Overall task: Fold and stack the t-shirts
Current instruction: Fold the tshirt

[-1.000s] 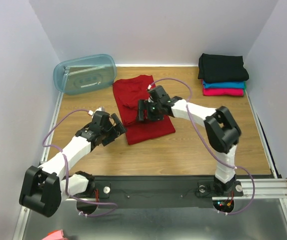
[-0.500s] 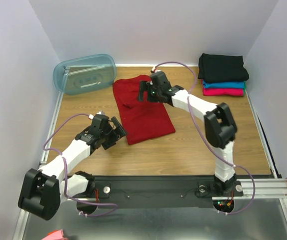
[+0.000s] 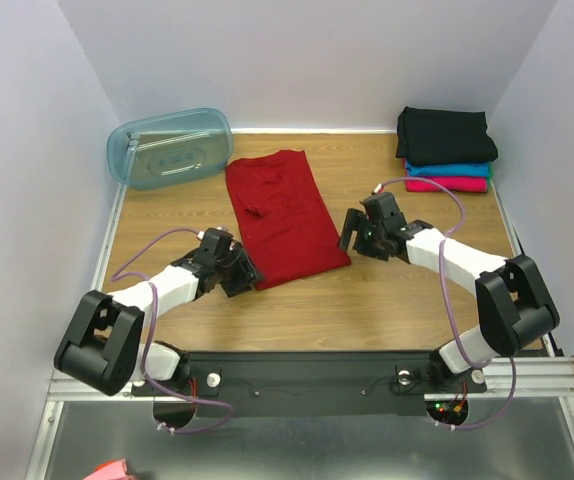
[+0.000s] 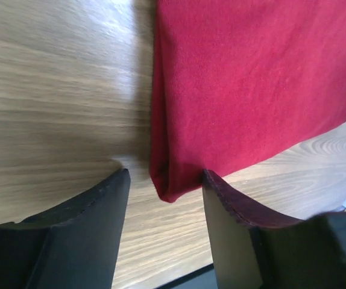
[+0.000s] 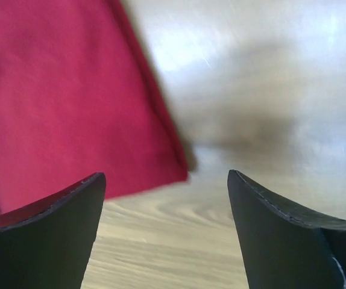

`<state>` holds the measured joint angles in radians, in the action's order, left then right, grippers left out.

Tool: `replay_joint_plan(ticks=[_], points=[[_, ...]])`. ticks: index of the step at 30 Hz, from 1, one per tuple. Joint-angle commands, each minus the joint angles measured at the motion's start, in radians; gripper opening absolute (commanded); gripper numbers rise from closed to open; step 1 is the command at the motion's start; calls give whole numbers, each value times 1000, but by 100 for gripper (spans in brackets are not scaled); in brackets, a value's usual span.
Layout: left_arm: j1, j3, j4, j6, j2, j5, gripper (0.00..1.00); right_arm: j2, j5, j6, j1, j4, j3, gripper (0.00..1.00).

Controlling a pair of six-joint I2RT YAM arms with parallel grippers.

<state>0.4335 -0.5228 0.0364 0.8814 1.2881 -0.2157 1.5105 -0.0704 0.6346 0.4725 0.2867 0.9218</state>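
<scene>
Wooden tabletop [image 3: 407,300], red t-shirt [image 3: 285,215] corner inside agape left pincer [image 4: 165,180] (seemingly untouched), other corner before agape right pincer [image 5: 166,177].

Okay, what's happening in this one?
Two robot arms are working on the deep red t-shirt, which lies as a long folded strip on the table. The left gripper is open, its fingers straddling the shirt's near left corner. The right gripper is open beside the near right corner. Neither grips the cloth yet. The black t-shirt, teal t-shirt and pink t-shirt sit folded in a stack at the far right.
</scene>
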Motion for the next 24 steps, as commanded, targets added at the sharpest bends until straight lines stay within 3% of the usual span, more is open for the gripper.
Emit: replay_joint_plan(ticks=[1, 3, 6, 9, 17, 21, 23, 24], points=[[31, 12, -63, -2, 20, -22, 56, -41, 20, 48, 9, -27, -41, 85], [39, 17, -63, -2, 34, -14, 44, -27, 33, 54, 6, -32, -40, 75], [39, 35, -59, 1, 48, -5, 23, 2, 96, 74, 6, -58, -55, 70], [40, 52, -61, 10, 53, -1, 12, 27, 115, 83, 6, -72, -75, 64], [63, 41, -63, -1, 62, 7, 0, 80, 109, 93, 6, -86, -104, 58], [108, 37, -61, 2, 66, 2, 0, 97, 165, 94, 6, -101, -123, 32], [137, 37, -58, 2, 62, 3, 0, 93, 147, 96, 6, -101, -132, 27], [151, 35, -53, -1, 54, 1, 0, 76, 138, 96, 6, -101, -139, 18]])
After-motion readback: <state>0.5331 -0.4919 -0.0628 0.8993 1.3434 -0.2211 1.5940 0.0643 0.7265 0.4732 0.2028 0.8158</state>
